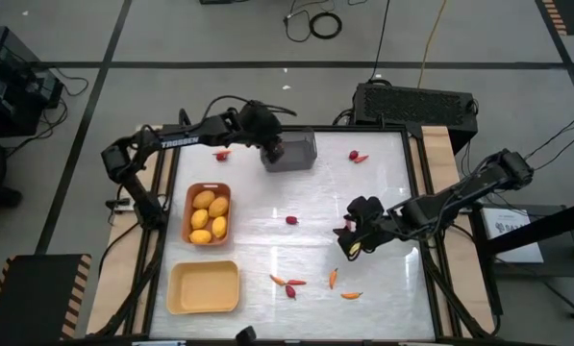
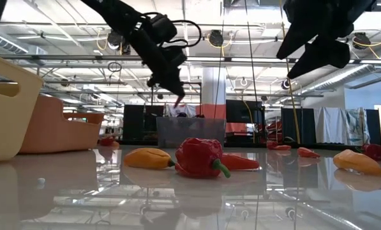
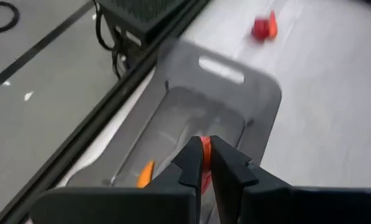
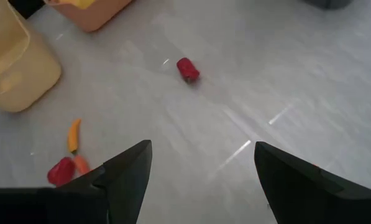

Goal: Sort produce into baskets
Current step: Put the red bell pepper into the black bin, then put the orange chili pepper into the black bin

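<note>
Left gripper (image 3: 205,163): we see its fingers pinched on a thin orange-red piece (image 3: 205,149), held over the grey bin (image 1: 291,151) at the table's far edge
Grey bin: we spot one orange stick (image 3: 145,173) lying inside
Right gripper (image 4: 202,163): we find its fingers partly open, holding nothing, above the table's right-centre
Orange-brown tray (image 1: 208,213): we count five yellow-orange fruits (image 1: 210,215) in it, on the left
Pale yellow tray (image 1: 204,287): just nearer than the orange-brown one
Loose produce: we see a red piece (image 1: 291,220) mid-table, two red pieces (image 1: 357,156) right of the bin, and an orange-red cluster (image 1: 290,284) along the near edge
</note>
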`<state>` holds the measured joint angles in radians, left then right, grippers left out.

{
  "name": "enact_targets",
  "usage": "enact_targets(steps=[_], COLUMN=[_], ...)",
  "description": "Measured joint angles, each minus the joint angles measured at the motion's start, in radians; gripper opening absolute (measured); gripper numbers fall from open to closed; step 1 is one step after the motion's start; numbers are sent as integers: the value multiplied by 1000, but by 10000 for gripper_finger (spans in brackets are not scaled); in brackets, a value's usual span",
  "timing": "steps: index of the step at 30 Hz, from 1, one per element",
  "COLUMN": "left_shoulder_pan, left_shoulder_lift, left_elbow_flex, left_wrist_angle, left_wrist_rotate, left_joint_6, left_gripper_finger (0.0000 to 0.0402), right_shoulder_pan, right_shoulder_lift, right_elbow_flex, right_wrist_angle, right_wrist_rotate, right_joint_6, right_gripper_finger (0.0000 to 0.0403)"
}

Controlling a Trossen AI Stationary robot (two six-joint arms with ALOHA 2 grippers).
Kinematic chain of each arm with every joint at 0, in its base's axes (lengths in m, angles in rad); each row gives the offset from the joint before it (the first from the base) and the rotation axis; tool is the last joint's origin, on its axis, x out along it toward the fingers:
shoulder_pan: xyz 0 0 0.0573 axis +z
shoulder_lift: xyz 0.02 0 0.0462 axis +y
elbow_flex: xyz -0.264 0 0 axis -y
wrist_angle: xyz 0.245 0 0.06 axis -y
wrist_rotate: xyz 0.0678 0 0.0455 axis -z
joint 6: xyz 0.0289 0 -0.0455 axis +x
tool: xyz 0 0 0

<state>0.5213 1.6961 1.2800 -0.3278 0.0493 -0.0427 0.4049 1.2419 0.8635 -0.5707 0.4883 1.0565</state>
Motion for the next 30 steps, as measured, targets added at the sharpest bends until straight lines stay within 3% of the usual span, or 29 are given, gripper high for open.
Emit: enact_targets(steps=[14,25,30], left_shoulder_pan=[-24,-27,-36], left_shoulder_lift=[78,78,41], left_elbow_flex=[0,0,0], left_wrist_angle=[29,22,16], left_wrist_rotate=[-22,-69,-57], left_joint_6=[-83,-85,-176], left_gripper_finger=[32,129,147], right_shoulder_pan=[-54,-54,-54], right_shoulder_lift=[-53,-98,-105], right_elbow_flex=[0,0,0], right_wrist_angle=[-119,-181,-183], right_wrist_rotate=[26,27,-52], right_joint_6=[-37,-51,-21], right_gripper_finger=[276,276,276])
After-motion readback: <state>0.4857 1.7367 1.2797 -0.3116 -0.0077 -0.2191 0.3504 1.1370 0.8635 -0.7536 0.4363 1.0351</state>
